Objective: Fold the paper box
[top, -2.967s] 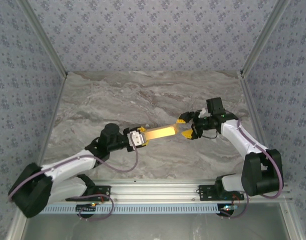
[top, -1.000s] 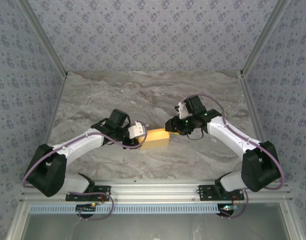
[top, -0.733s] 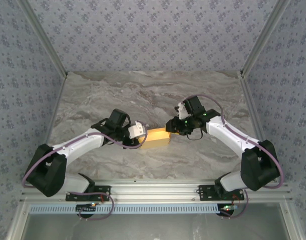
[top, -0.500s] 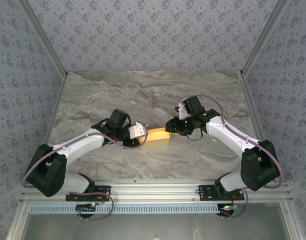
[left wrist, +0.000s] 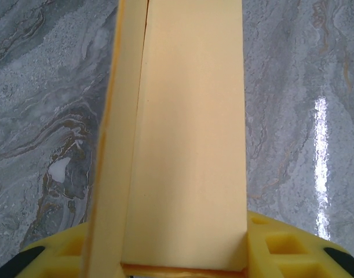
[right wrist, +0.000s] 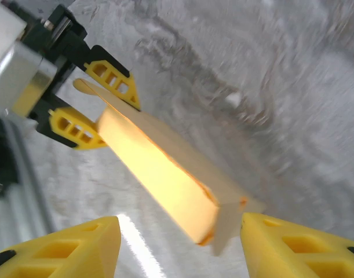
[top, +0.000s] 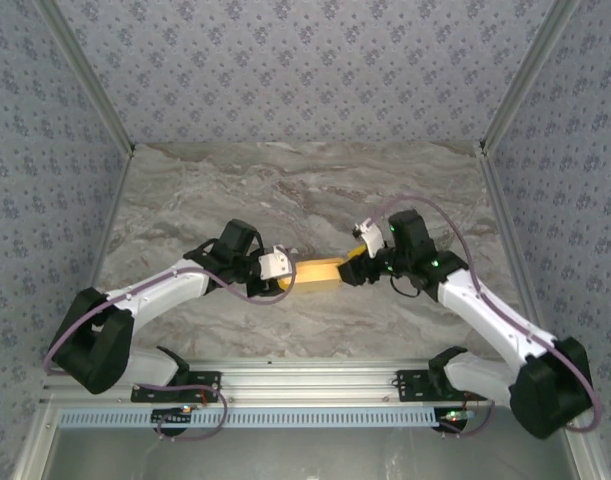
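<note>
The paper box was clamped by the left gripper, its other end flanked, untouched, by the spread jaws of the right gripper.

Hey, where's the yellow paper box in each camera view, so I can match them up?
Top external: paper box at mid-table, near the picture's centre.
Left wrist: centre, running from the bottom edge to the top.
Right wrist: centre, slanting from upper left to lower right.
Shared landmark: the left gripper, yellow fingers clamped on its end.
</note>
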Robot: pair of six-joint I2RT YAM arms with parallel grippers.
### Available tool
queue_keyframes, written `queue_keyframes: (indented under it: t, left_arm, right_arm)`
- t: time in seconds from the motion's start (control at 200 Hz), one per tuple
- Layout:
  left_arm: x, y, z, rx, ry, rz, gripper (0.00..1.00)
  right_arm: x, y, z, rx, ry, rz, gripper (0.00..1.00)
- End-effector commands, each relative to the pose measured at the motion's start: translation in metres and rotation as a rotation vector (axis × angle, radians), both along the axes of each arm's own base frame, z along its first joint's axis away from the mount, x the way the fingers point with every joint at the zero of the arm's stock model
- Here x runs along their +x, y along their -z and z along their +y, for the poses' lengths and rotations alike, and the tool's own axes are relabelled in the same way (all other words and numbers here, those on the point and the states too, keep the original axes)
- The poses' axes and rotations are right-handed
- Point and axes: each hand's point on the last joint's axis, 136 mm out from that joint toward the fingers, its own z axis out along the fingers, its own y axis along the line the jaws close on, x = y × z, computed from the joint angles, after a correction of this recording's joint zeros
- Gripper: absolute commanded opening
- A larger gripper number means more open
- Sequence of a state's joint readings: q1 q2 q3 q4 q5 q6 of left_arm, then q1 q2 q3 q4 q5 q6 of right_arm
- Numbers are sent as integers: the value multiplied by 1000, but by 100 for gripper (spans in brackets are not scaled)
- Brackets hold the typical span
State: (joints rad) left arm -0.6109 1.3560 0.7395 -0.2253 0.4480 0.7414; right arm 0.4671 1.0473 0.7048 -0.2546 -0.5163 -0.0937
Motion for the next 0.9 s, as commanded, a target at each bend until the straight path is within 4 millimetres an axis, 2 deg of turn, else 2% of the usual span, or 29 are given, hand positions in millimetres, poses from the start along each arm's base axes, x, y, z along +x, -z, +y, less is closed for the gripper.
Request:
queue_keyframes:
  t: [0.0, 0.07, 0.145, 0.205, 0.285, 0.37, 0.63, 0.745, 0.894]
  left_arm:
    - [-16, 11, 3, 36, 66, 41, 40]
    - [-20, 10, 3, 33, 93, 49, 40]
    - [-27, 10, 2, 29, 124, 71, 41]
    - [-31, 8, 1, 27, 143, 86, 42]
    - [-34, 6, -1, 19, 163, 91, 42]
    - [-30, 7, -1, 17, 162, 66, 42]
    - [-26, 17, 1, 66, 175, 78, 42]
    - [-26, 17, 0, 68, 178, 75, 42]
    - [-27, 18, 1, 70, 178, 72, 42]
  right_arm:
    - [25, -21, -19, -96, 23, -392, 59]
    - [21, -24, -27, -147, -10, -468, 59]
    - [12, -20, -36, -259, -67, -463, 59]
    - [1, -5, -45, -385, -153, -441, 59]
    - [-3, 14, -51, -554, -248, -463, 56]
    - [-5, 28, -45, -672, -330, -513, 56]
    - [-27, 30, 1, -608, -589, -606, 52]
    - [-33, 28, 11, -582, -649, -623, 45]
    - [-36, 28, 13, -581, -678, -622, 34]
